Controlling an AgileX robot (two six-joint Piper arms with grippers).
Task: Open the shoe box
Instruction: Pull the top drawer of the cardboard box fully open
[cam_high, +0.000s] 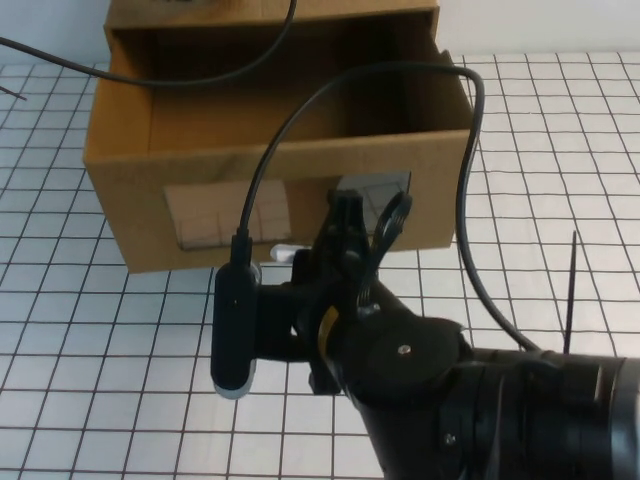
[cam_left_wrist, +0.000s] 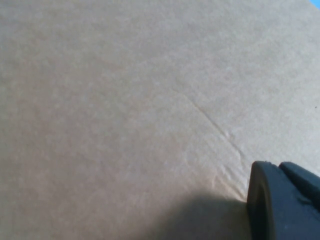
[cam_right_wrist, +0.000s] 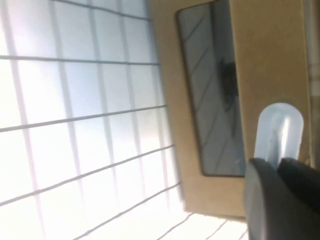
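We see the brown cardboard shoe box (cam_high: 130, 200) far-centre on the white gridded table (cam_high: 80, 350), top open. R gripper (cam_high: 348, 207) closed on a small white plastic clip, just beside the box's near wall. L gripper (cam_left_wrist: 282, 200) close against cardboard; grip state we can't tell.

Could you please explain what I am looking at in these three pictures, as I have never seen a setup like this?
This is a two-armed table robot; each arm ends in a gripper. The high view looks down from the robot's side; the other two come from wrist cameras. On the gridded table stands a cardboard shoe box, open, its lid raised at the back. The right gripper is by the box's front wall, shut, holding a small white plastic clip. The left gripper shows only in its own wrist view, close against plain cardboard.
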